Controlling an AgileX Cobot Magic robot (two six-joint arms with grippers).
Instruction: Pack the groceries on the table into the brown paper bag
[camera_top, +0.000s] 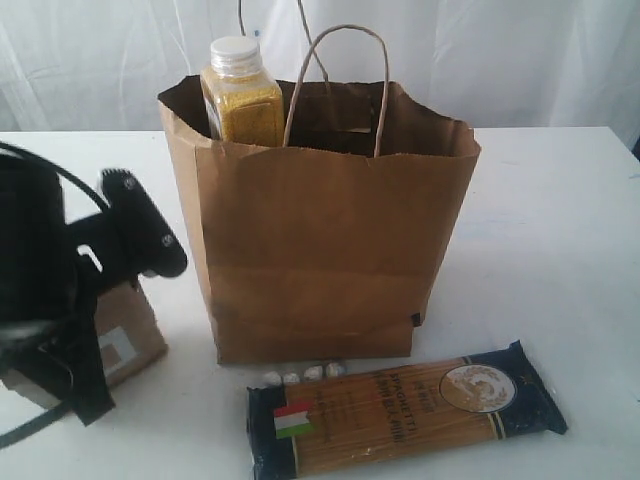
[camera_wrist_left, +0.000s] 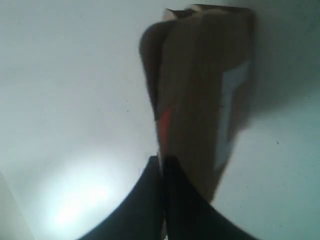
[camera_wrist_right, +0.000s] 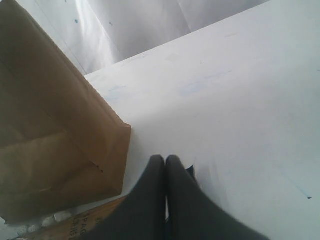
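Observation:
The brown paper bag (camera_top: 320, 260) stands upright mid-table, and the yellow-grain bottle (camera_top: 240, 95) sticks up out of its left side. In front of the bag the dark-blue spaghetti packet (camera_top: 400, 415) lies flat. At the lower left, the kraft pouch (camera_top: 130, 340) sits partly under my left arm (camera_top: 40, 280). The left gripper (camera_wrist_left: 162, 160) is shut on the edge of the pouch (camera_wrist_left: 200, 100), by its orange strip. My right gripper (camera_wrist_right: 165, 159) is shut and holds nothing. It is held nearly level, short of the spaghetti packet (camera_wrist_right: 85, 225).
Several small white bits (camera_top: 300, 374) lie at the bag's front foot. The white table (camera_top: 560, 220) runs bare to the right of the bag. A white curtain hangs behind the table.

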